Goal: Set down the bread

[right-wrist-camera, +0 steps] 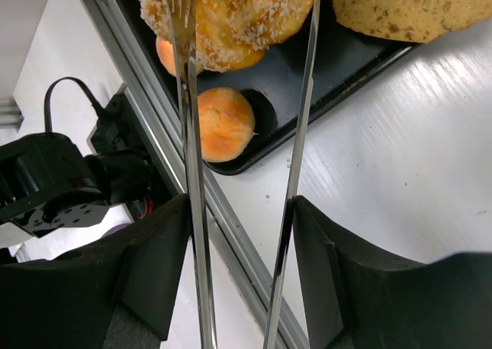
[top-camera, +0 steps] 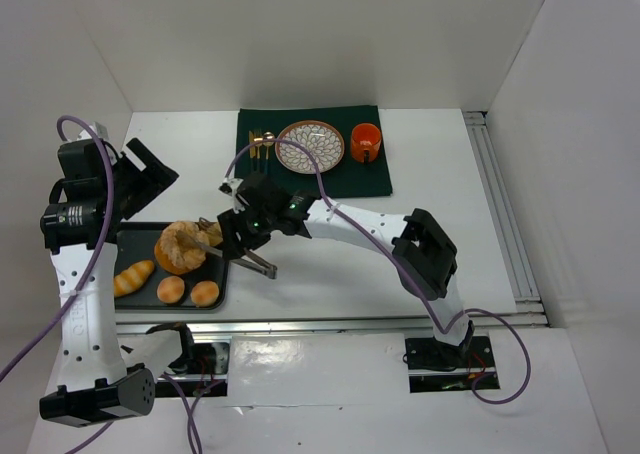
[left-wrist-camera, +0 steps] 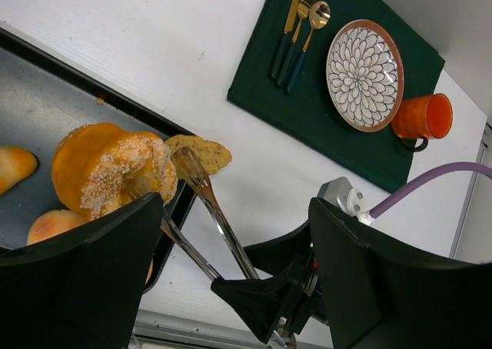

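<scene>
The bread (top-camera: pixel 182 246), large, round and golden with a pale-dusted top, is over the right end of the black tray (top-camera: pixel 140 236). Metal tongs (top-camera: pixel 250 259) have their tips on either side of it. My right gripper (top-camera: pixel 243 237) is part open on the tongs' arms (right-wrist-camera: pixel 188 172); in the right wrist view the gripper (right-wrist-camera: pixel 240 211) points at the bread (right-wrist-camera: pixel 238 11). I cannot tell whether the bread rests on the tray. My left gripper (top-camera: pixel 148 172) is open and empty, above the tray's far left; in its view (left-wrist-camera: pixel 234 211) the bread (left-wrist-camera: pixel 108 168) lies ahead.
On the tray lie two small buns (top-camera: pixel 171 289) (top-camera: pixel 205 293), an elongated roll (top-camera: pixel 133 277) and a flat speckled slice (left-wrist-camera: pixel 201 153) at its right edge. A green cloth (top-camera: pixel 315 179) at the back holds a patterned plate (top-camera: pixel 310 146), an orange mug (top-camera: pixel 366 142) and cutlery (top-camera: pixel 262 146).
</scene>
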Robot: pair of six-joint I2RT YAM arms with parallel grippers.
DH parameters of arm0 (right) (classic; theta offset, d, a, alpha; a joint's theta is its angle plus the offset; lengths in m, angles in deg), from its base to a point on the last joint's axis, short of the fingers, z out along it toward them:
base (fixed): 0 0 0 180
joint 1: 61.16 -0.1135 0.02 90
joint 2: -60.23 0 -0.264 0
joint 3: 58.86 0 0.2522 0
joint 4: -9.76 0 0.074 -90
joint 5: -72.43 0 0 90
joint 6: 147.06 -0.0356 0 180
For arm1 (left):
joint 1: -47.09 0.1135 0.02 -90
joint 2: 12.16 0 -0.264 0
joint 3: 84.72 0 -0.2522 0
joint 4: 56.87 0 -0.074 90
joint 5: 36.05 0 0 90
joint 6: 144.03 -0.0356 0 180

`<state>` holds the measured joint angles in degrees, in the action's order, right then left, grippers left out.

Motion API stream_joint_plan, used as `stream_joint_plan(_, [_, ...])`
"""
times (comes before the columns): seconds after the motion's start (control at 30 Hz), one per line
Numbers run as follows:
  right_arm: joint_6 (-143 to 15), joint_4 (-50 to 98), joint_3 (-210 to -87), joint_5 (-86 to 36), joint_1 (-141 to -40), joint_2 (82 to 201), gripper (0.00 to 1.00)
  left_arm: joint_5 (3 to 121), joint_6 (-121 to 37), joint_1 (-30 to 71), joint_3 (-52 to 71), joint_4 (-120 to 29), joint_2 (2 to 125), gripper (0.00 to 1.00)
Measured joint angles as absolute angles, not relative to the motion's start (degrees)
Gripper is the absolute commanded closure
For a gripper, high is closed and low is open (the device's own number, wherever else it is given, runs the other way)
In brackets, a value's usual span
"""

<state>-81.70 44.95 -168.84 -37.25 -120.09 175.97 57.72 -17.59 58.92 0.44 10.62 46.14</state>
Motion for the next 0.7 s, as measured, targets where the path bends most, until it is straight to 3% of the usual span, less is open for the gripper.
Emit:
stream_joint_plan(0.53, [-81.72,45.52,-168.63,-39.40,-119.77,176.04,0.35,58.18,-17.59,58.92,1.28,10.47,46.10,0.11])
stream_joint_plan(0.7, [-81.88,45.45,-168.67,-42.00,-119.74,177.46,0.51,58.21,-17.61,58.92,1.28,10.47,46.10,0.11])
